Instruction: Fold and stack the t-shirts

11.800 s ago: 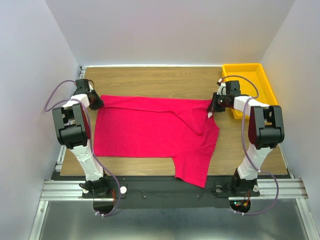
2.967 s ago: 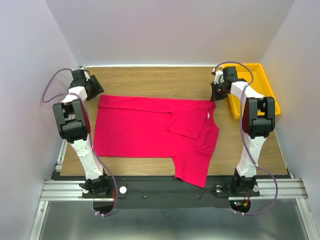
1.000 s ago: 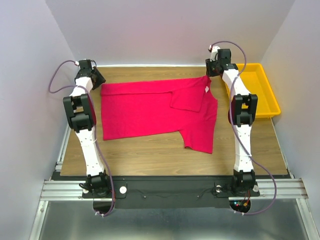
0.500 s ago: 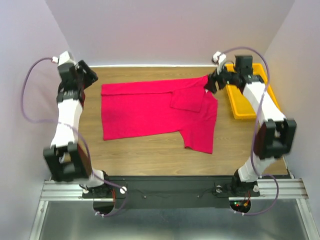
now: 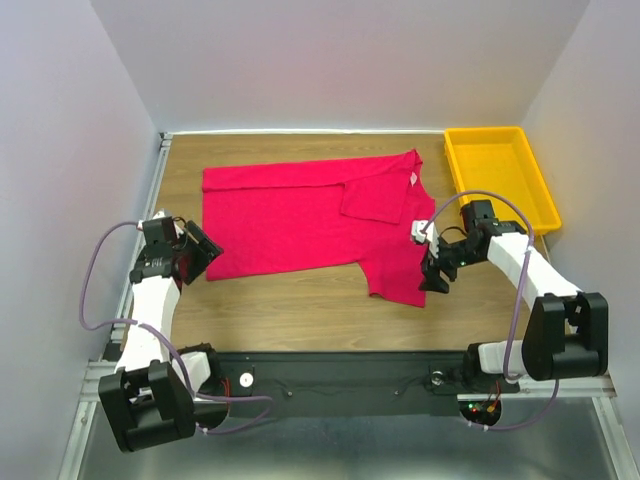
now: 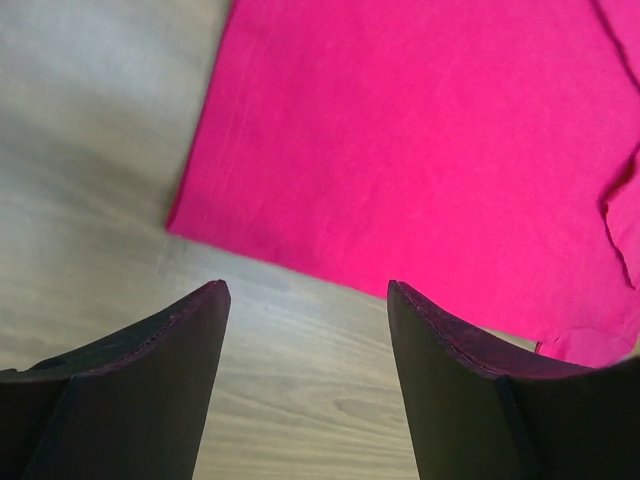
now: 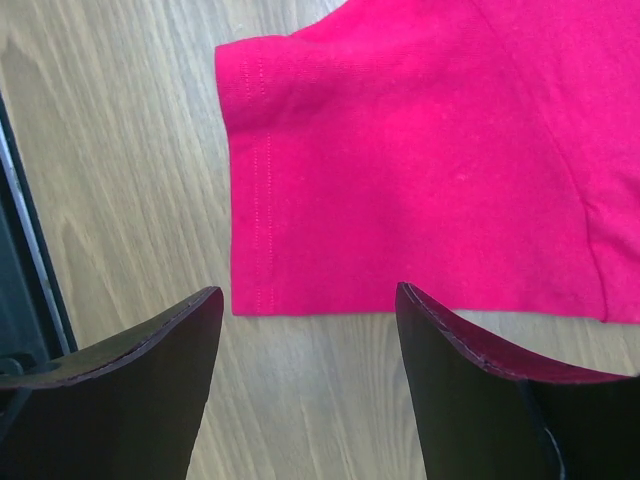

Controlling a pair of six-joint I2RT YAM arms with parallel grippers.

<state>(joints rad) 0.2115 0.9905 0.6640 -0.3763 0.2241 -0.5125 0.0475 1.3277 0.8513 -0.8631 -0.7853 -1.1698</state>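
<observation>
Wooden worktop (image 5: 300,305) carries a crimson t-shirt (image 5: 290,215) lying flat; left pincer (image 5: 207,250) gapes empty beside its near hem corner, right pincer (image 5: 434,277) likewise beside its near sleeve.

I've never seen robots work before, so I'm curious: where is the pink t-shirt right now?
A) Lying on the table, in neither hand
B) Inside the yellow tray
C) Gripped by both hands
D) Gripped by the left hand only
A: the t-shirt lies spread on the table, while the left hand and the right hand each hang open by its edges with nothing between their fingers.
</observation>
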